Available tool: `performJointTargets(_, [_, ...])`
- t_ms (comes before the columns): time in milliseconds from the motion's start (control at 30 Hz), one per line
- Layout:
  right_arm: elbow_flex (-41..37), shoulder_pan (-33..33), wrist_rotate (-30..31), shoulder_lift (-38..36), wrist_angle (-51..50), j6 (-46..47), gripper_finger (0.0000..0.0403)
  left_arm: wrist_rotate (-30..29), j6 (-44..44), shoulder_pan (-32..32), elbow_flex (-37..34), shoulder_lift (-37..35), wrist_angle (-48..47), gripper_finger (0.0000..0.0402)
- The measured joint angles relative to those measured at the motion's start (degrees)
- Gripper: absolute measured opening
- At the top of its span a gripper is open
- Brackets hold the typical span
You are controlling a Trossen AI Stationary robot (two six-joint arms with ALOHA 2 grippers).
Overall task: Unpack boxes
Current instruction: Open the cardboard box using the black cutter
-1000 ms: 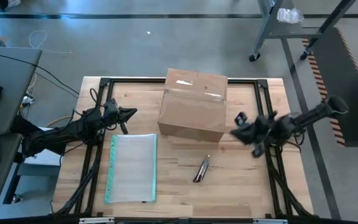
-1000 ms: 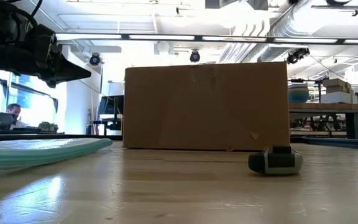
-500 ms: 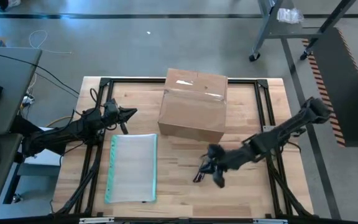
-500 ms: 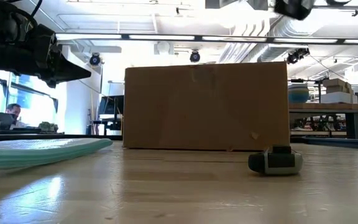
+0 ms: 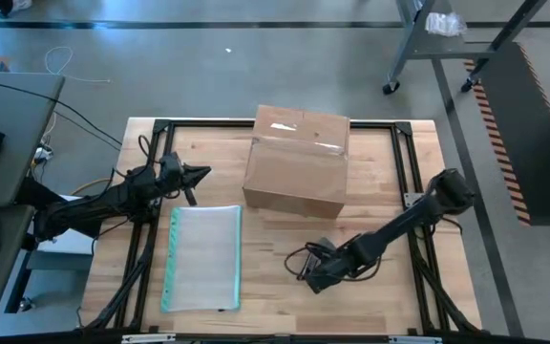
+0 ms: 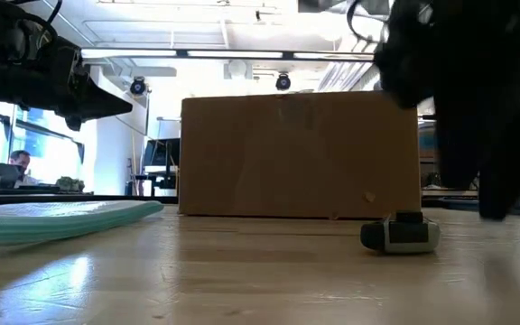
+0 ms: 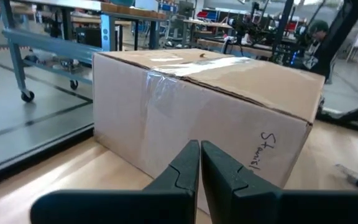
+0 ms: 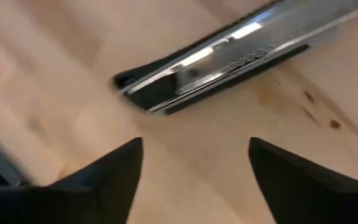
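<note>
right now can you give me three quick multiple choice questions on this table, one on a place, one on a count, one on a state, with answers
1. Where does the clear pouch lie on the table?
A. on top of the box
B. flat on the wood, between the left gripper and the cutter
C. inside the box

2. How many cardboard boxes are on the table?
A. one
B. two
C. three

3. How do the right gripper's fingers stand?
A. shut on the cutter
B. shut on nothing
C. spread apart, the cutter just ahead of them

Answers:
1 B: the high view shows it flat beside the left gripper, apart from the box.
2 A: only one brown box shows in any view.
3 C: in the right wrist view the right gripper is open, with the cutter on the wood beyond the tips, not between them.
</note>
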Motion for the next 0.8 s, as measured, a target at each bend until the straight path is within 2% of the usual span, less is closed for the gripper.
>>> performJointTargets(133, [0.0,-1.29,3.64,0.95,0.19,5.67,0.0325,0.0,-3.41,0.0,0.0,0.0,0.0,0.0])
performJointTargets(333, [0.0,-5.63,6.18,1.26,-2.62,11.51,0.033,0.0,-10.05,0.0,0.0,0.0,0.0,0.0])
performJointTargets(433, [0.01,-7.78,5.39,2.57,-1.78,9.25,0.033,0.0,-13.56,0.0,0.0,0.0,0.0,0.0])
performJointTargets(600, [0.37,-9.85,-0.19,3.61,-3.72,3.79,0.0328,0.02,-16.88,-0.02,0.0,0.01,-0.02,0.0])
performJointTargets(800, [0.85,-9.88,-0.64,3.8,-8.55,0.08,0.0294,0.13,-19.41,-0.02,0.0,0.0,-0.02,0.0])
